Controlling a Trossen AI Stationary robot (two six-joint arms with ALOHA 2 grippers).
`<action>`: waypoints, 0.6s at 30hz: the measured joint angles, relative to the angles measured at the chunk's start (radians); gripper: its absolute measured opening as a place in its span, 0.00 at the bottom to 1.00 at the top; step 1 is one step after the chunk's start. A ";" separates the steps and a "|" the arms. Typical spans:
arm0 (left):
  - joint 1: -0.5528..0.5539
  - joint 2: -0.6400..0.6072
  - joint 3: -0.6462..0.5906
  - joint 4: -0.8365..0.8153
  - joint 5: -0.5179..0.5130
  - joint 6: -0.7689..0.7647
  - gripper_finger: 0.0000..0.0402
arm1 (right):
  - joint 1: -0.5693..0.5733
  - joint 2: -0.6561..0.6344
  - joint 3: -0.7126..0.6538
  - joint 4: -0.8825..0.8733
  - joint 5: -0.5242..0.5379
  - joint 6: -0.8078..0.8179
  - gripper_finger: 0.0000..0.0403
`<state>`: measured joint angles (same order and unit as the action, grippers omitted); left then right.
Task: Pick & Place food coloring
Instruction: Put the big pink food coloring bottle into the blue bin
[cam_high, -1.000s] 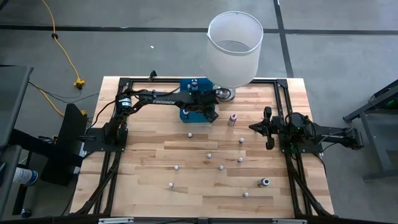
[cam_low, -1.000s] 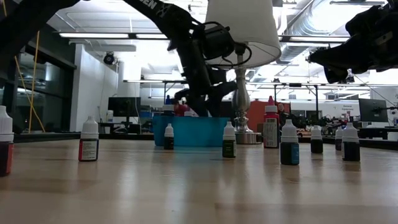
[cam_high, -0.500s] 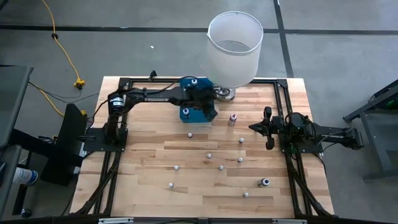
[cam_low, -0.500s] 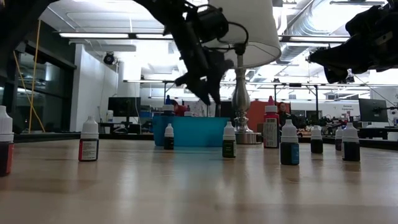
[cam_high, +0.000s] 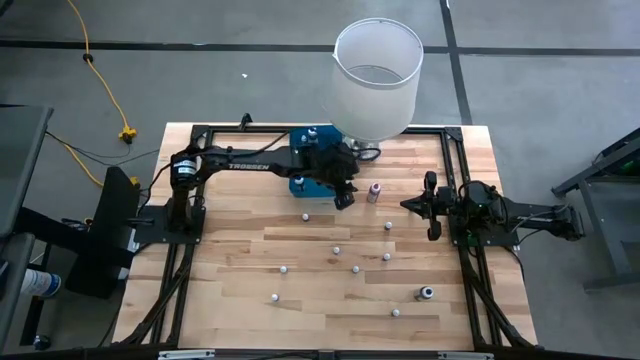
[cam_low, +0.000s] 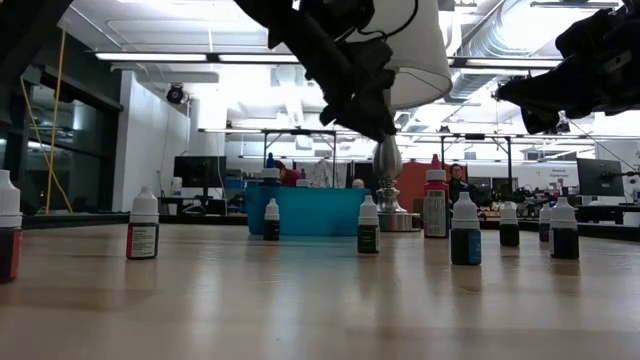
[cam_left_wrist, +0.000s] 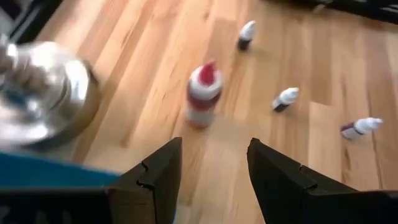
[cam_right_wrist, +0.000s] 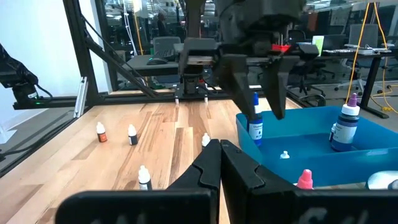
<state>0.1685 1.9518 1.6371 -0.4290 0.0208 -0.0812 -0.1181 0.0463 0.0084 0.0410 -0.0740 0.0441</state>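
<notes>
Several tiny white-capped food coloring bottles (cam_high: 336, 250) stand scattered on the wooden table. A taller pink-capped bottle (cam_high: 374, 190) stands upright near the lamp base (cam_high: 362, 150). A few bottles stand inside the blue bin (cam_high: 299, 171). My left gripper (cam_high: 343, 197) hangs open and empty above the table, between the bin's right end and the pink-capped bottle (cam_left_wrist: 203, 93); in the low view the left gripper (cam_low: 375, 125) is well above the bottles. My right gripper (cam_high: 405, 205) rests shut at the table's right, pointing level toward the left.
A big white lampshade (cam_high: 377, 78) on a metal base stands at the far edge, just beyond my left gripper. A black frame (cam_high: 190, 180) runs around the table. A dark-bodied bottle (cam_high: 425, 293) stands near the right front. Bare wood lies between the scattered bottles.
My left gripper has risen from over the blue bin and swung toward the table's right and slightly near edge, toward the pink-capped bottle. Its wrist has rolled and tipped up as it went. It has stayed open and empty. No bottle has moved.
</notes>
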 joint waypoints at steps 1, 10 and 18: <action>-0.006 0.000 0.000 0.014 0.008 0.018 0.44 | 0.000 0.000 0.000 0.000 0.000 0.000 0.00; -0.052 0.013 0.000 0.069 0.057 0.052 0.44 | 0.000 0.000 0.000 0.000 0.000 0.000 0.00; -0.066 0.106 0.173 -0.043 0.057 0.051 0.44 | 0.000 0.000 0.000 0.000 0.000 0.000 0.00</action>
<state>0.1024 2.0577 1.8100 -0.4720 0.0773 -0.0299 -0.1181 0.0467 0.0086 0.0410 -0.0742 0.0441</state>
